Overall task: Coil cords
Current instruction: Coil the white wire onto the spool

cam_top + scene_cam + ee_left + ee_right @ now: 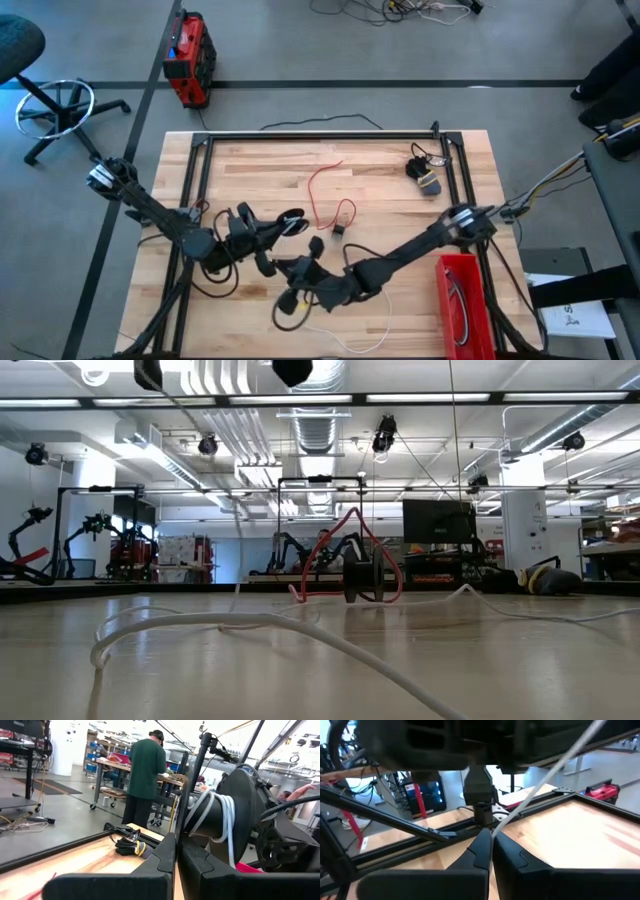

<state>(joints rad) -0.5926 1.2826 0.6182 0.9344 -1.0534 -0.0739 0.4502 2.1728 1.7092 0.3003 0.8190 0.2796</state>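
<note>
The white cord [352, 336] lies slack on the near part of the table [400, 215], and several turns of it [224, 815] are wound around my right arm's wrist. My right gripper [491, 834] is shut on it, low over the near middle of the table [292, 298]. My left gripper [176, 851] is shut just to its left, pointing at that wrist, with nothing showing between its fingers. The red cord [328, 195] with its dark plug [339, 229] lies loose at mid table. A black cord [424, 174] lies bundled at the far right. My right gripper pinches the white cord [501, 823] between its two fingertips. From the tips the cord runs straight and taut, slanting up and away [560, 764]. Which stretch of the cord's length this is cannot be told.
A dark metal frame [320, 134] runs along the table's far and side edges. A red bin [462, 300] stands at the near right corner. A red case [187, 60] sits on the floor beyond the table. A person [145, 770] stands at a bench in the room behind.
</note>
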